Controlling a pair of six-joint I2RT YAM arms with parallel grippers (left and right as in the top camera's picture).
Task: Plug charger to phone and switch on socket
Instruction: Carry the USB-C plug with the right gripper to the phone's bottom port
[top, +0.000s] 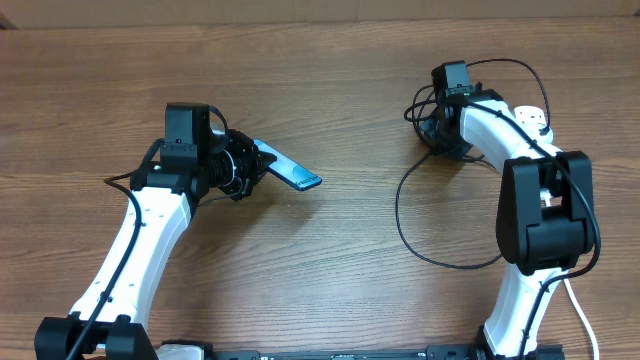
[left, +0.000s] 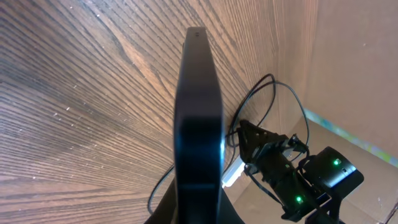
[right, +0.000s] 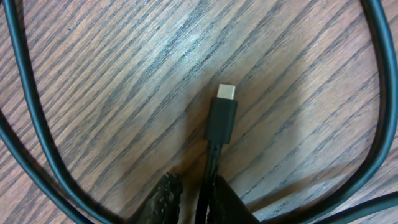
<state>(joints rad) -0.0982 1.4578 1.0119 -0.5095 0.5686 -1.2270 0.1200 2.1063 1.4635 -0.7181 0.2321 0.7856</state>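
Observation:
The phone (top: 297, 175) is lifted off the table with its blue screen tilted, and my left gripper (top: 258, 162) is shut on its near end. From the left wrist the phone (left: 199, 118) shows edge-on as a dark slab rising from my left gripper (left: 199, 214). The charger's black cable (top: 400, 215) loops over the table at the right. Its plug tip (right: 222, 118) lies on the wood. My right gripper (right: 198, 186) straddles the cable just behind the plug. The cable rests against one finger (right: 233, 202), with a gap to the other. The white socket (top: 532, 117) is mostly hidden behind the right arm.
Loops of the black cable (right: 31, 124) curve around both sides of the right gripper. The right arm (left: 292, 180) and a bit of the white socket (left: 233, 174) appear beyond the phone in the left wrist view. A cardboard wall (left: 348, 62) stands behind the table.

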